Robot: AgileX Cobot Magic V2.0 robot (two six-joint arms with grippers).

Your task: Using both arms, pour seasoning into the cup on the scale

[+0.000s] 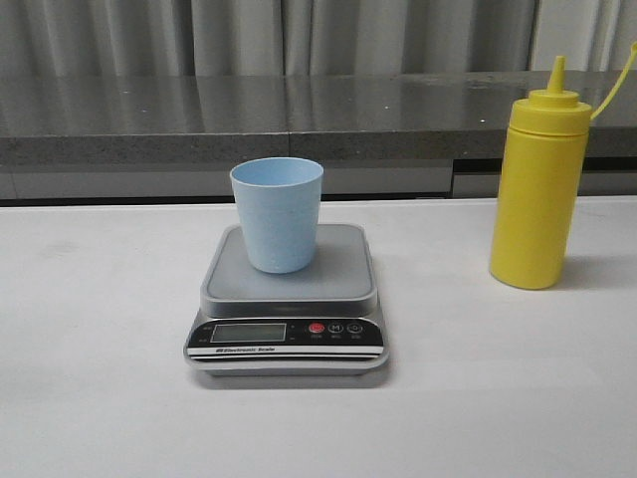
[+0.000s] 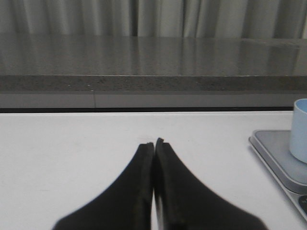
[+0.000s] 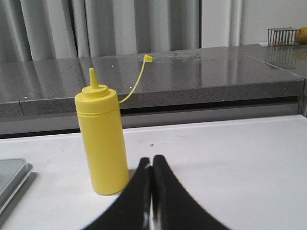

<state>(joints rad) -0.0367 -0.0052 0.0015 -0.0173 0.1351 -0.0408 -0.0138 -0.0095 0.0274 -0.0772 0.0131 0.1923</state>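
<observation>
The pale blue cup (image 1: 278,214) stands upright on the silver-grey scale (image 1: 288,294) in the middle of the white table. The yellow seasoning bottle (image 1: 538,194) stands upright to the right of the scale, its tethered cap hanging open off the nozzle. Neither arm shows in the front view. My left gripper (image 2: 154,143) is shut and empty over bare table, left of the scale (image 2: 278,153) and cup (image 2: 300,130). My right gripper (image 3: 152,160) is shut and empty, close in front of the bottle (image 3: 101,143) and a little to its right.
A dark stone counter (image 1: 299,115) with grey curtains behind runs along the table's far edge. A wire basket (image 3: 283,36) sits far off on the counter in the right wrist view. The scale's edge (image 3: 12,179) shows beside the bottle there.
</observation>
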